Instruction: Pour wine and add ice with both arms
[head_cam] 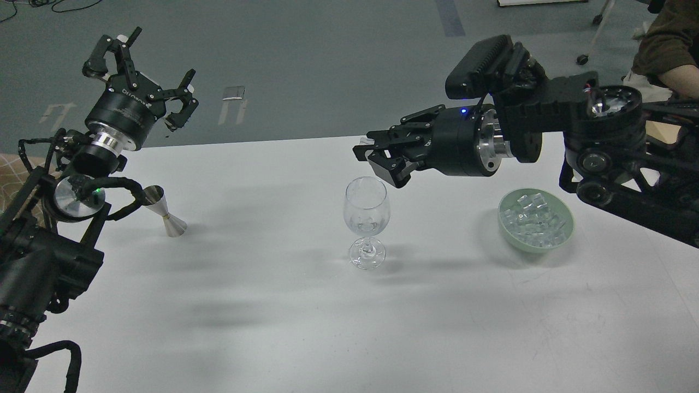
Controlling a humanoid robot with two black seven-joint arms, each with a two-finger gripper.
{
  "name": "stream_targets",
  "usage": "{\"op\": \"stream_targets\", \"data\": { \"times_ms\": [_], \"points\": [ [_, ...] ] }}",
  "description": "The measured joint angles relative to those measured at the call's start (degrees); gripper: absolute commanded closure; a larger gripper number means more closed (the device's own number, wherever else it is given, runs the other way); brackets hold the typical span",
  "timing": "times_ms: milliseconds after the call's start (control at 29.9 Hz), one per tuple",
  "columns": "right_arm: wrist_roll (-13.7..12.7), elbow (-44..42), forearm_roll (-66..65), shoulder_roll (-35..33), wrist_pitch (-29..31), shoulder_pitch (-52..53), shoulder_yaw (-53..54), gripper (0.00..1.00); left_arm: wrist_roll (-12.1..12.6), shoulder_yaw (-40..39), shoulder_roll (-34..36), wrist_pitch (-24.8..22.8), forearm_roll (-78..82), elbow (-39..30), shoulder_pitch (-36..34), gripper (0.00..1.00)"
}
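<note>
Ice point(535, 219): clear glassy cubes, piled in the pale green bowl point(565, 236) on the right side of the desk point(306, 305). At least one cube looks to sit at the bottom of the wine glass point(366, 218), mid-desk, so ice-adding seems under way. No wine colour visible in the glass; pour prob. not done, though a clear liquid can't be ruled out.

Right hand point(377, 155) hovers just above/behind the glass rim, fingers drawn close; a small pale bit shows at the tips, poss. a cube, can't tell for sure.

Left hand point(153, 76) is raised off the desk's left edge, fingers spread wide, holding nothing.

Steel jigger point(166, 212): shiny, double-cone, tilted, near the left arm.

Glass is thin, stemmed, transparent. Bowl smooth, matte. Desk plain white, flat.
</note>
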Motion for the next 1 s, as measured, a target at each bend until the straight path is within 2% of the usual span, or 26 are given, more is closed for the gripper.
{"op": "stream_targets", "data": {
  "times_ms": [267, 835, 902, 936, 969, 1002],
  "points": [
    [0.1, 1.3, 0.0, -1.6, 0.0, -1.7, 0.1, 1.0, 0.0, 0.1, 0.0, 0.0, 0.0, 0.0, 0.0, 0.02],
    [-0.1, 0.6, -0.3, 0.1, 0.0, -2.0, 0.0, 0.99, 0.0, -0.1, 0.1, 0.0, 0.0, 0.0, 0.2, 0.02],
    [-0.1, 0.5, -0.3, 0.1, 0.0, -2.0, 0.0, 0.86, 0.0, -0.1, 0.1, 0.0, 0.0, 0.0, 0.2, 0.02],
    [-0.1, 0.5, -0.3, 0.1, 0.0, -2.0, 0.0, 0.55, 0.0, -0.1, 0.0, 0.0, 0.0, 0.0, 0.3, 0.02],
    [-0.1, 0.5, -0.3, 0.2, 0.0, -2.0, 0.0, 0.35, 0.0, -0.1, 0.0, 0.0, 0.0, 0.0, 0.3, 0.02],
    [-0.1, 0.5, -0.3, 0.2, 0.0, -2.0, 0.0, 0.06, 0.0, -0.1, 0.0, 0.0, 0.0, 0.0, 0.3, 0.02]
  ]
}}
